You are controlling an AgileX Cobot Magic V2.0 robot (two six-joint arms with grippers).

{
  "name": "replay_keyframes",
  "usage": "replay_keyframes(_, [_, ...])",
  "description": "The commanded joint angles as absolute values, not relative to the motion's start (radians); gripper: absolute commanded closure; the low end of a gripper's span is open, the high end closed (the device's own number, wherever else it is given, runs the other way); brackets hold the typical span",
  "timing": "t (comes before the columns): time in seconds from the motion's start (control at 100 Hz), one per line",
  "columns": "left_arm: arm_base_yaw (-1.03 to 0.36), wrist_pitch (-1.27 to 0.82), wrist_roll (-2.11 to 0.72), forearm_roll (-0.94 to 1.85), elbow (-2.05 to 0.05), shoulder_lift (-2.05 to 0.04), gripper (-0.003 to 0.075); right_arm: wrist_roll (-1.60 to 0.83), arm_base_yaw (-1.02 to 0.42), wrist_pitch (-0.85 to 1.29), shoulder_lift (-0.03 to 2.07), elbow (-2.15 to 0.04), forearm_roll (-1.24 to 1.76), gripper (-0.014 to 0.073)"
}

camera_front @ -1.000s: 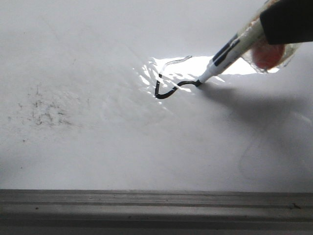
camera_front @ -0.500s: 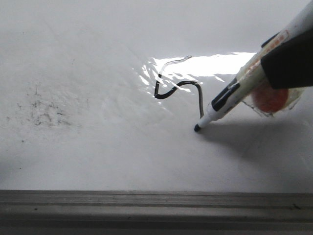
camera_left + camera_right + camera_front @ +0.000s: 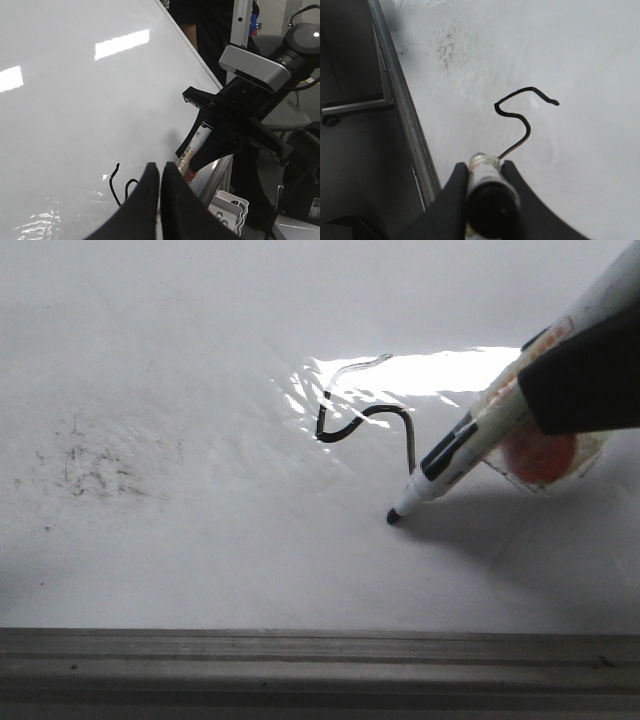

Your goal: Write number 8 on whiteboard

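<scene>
- A marker [image 3: 455,460] is clamped between the fingers of the right gripper [image 3: 485,172]; it is held tilted, with its black tip [image 3: 393,516] touching the whiteboard [image 3: 200,540].
- The number 8 [image 3: 365,430] is only partly drawn: a thick black line is seen near the middle of the board, running from a thin stroke in the glare down into a small hook, over an arch and then down toward the marker tip.
- In the right wrist view, the same line [image 3: 520,112] is seen as an S-shaped curve ending at the marker's barrel [image 3: 484,165].
- The fingers of the left gripper [image 3: 160,175] are pressed together with nothing between them, held over the board beside the line.
- Faint grey smudge specks [image 3: 90,465] are scattered on the board's left part.
- A grey grooved edge rail [image 3: 320,660] borders the board's near side.
</scene>
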State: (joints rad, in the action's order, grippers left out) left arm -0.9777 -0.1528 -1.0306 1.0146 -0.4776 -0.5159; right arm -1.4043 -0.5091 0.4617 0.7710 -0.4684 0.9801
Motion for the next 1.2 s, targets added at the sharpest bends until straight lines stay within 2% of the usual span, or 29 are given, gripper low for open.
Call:
replay_keyframes(0.0, [-0.975, -0.119, -1.029, 1.034, -0.507, -0.518, 0.0741, -1.413, -0.498, 0.384, 0.786, -0.489, 0.965, 0.0637])
replay_keyframes(0.7, [-0.975, -0.119, -1.029, 1.034, -0.507, -0.518, 0.0741, -1.422, -0.5, 0.395, 0.836, -0.519, 0.965, 0.0637])
replay_keyframes(1.19, [-0.975, -0.119, -1.029, 1.034, -0.507, -0.518, 0.0741, -1.422, -0.5, 0.303, 0.856, -0.552, 0.965, 0.0637])
